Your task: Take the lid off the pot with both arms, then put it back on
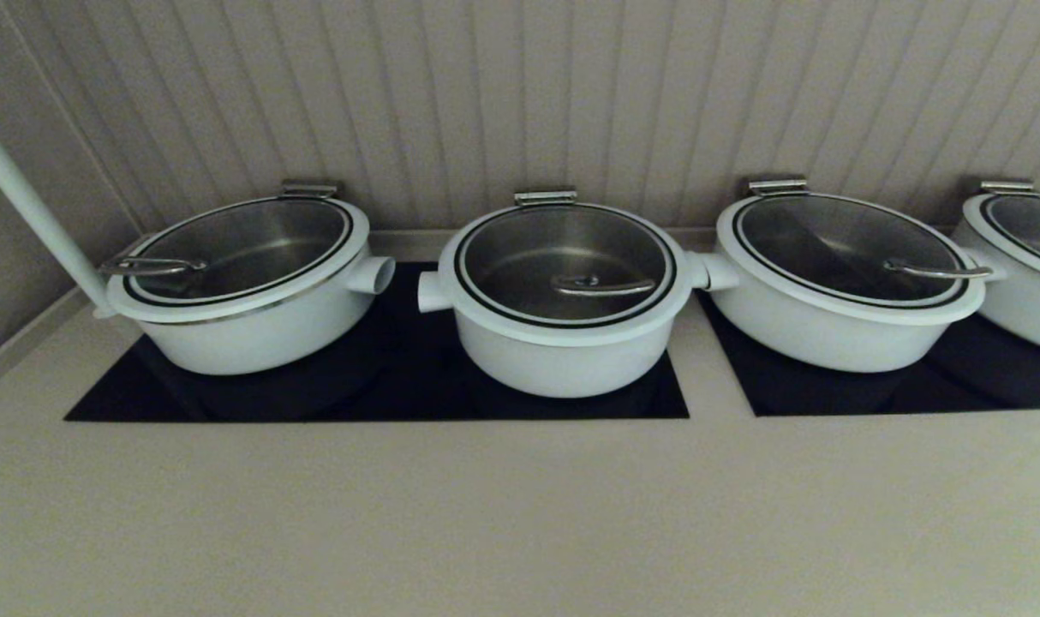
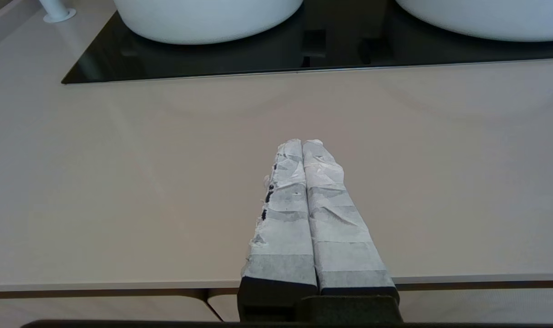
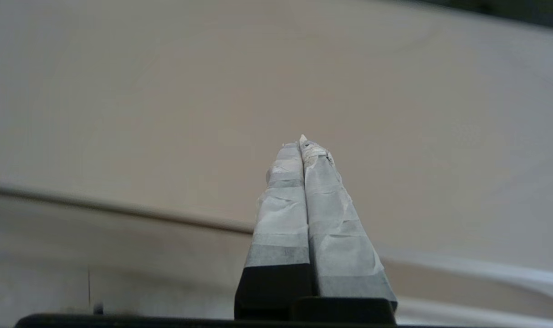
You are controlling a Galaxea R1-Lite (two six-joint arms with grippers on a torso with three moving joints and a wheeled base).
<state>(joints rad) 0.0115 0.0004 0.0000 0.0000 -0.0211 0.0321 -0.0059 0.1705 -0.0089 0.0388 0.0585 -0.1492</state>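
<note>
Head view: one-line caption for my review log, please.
Four lidded white pots along the counter; the lid sits closed on the pot in the middle, no hand in view.

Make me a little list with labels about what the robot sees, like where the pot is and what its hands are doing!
pot: white pot, middle one of the row, on the black cooktop
lid: glass lid closed on the pot, steel handle on the glass
neighbours: wider white pots with lids on both sides
left gripper: fingers shut, holding nothing, over the beige counter in front of the cooktop
right gripper: fingers shut, holding nothing, over the counter
task so far: lid not lifted yet
</note>
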